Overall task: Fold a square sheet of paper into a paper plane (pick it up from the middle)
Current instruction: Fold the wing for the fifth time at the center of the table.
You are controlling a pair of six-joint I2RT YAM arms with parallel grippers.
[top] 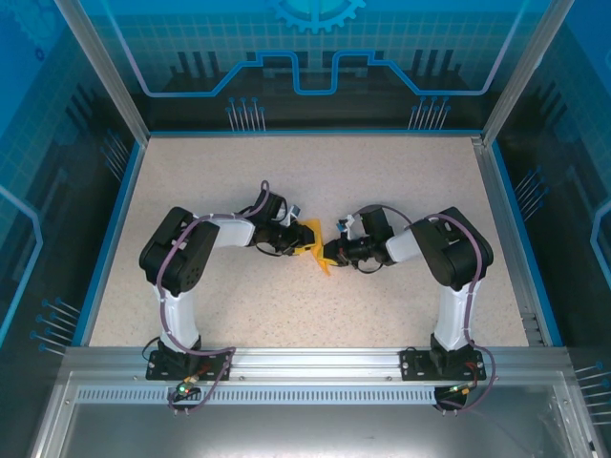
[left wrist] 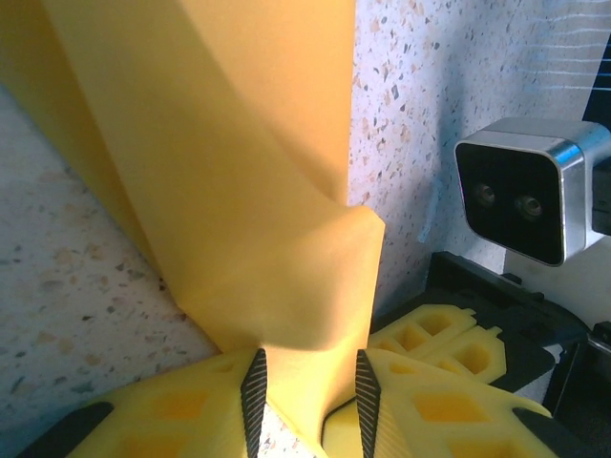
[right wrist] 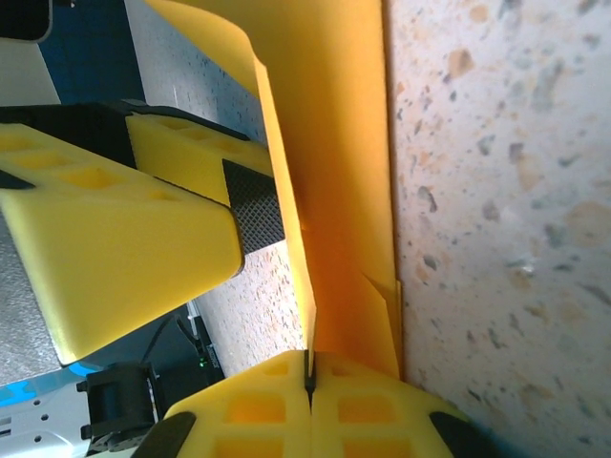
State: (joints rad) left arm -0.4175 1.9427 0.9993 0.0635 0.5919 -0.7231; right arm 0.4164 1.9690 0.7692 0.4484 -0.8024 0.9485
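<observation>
Top external, folded paper (top: 320,260) pinched by right end effector, left end effector (top: 303,239) part open

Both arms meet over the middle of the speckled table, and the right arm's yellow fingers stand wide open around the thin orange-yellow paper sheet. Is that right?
Not quite. The right arm's yellow fingers are not wide open: they are shut on the thin orange-yellow paper sheet, pinching it between them, as the right wrist view shows. The rest of the statement is right.
</observation>
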